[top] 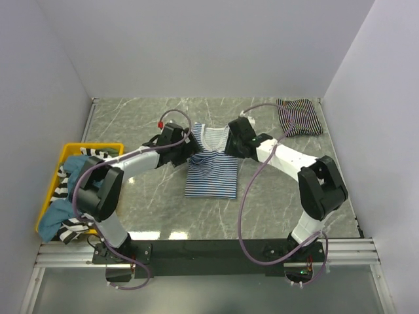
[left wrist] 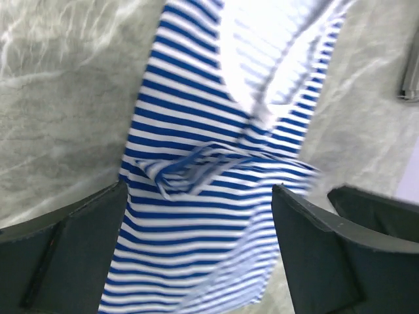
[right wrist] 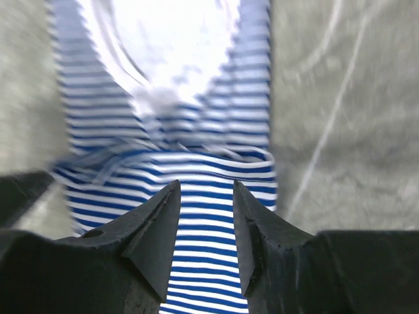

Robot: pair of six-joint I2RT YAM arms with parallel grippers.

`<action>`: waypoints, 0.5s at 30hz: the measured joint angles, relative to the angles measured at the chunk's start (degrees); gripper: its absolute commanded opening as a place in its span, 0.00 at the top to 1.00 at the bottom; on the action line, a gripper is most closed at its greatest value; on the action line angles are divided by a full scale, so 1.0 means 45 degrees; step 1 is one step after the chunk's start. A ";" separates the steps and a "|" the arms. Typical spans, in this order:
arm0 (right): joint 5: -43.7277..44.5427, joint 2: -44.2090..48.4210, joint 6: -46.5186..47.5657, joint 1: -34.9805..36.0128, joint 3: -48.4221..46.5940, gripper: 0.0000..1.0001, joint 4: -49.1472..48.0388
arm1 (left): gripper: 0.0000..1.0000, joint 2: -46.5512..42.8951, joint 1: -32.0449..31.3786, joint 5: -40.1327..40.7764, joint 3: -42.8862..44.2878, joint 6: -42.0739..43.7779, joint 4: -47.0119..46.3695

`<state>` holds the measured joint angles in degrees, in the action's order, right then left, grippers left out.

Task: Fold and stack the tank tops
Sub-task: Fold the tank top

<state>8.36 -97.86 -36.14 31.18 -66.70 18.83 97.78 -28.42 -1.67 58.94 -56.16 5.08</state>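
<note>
A blue-and-white striped tank top (top: 211, 173) lies flat in the middle of the table, its white-trimmed neckline (top: 211, 135) toward the back. A cross fold runs just below the neckline. My left gripper (top: 192, 152) hovers over the top's left edge, jaws wide open, with blurred cloth (left wrist: 196, 216) beneath and nothing held. My right gripper (top: 230, 149) hovers over the right edge. Its jaws stand partly apart, and between its fingertips (right wrist: 171, 190) I see only striped cloth (right wrist: 204, 235) lying below. A folded black-and-white tank top (top: 300, 116) rests at the back right.
A yellow bin (top: 91, 148) at the left edge holds several more striped and teal garments (top: 65, 196). White walls close in the back and both sides. Purple cables loop from both arms, and a metal rail (top: 209, 252) runs along the near edge.
</note>
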 measured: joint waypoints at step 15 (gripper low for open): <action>-0.1943 0.0219 0.0432 0.0622 -0.0355 0.76 -0.1404 | 0.92 -0.6523 -0.1447 0.0631 -0.4639 -0.2127 -0.0248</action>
<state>-0.38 -96.88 -34.20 33.98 -68.29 12.51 68.42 -34.94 1.17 38.06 -65.73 3.97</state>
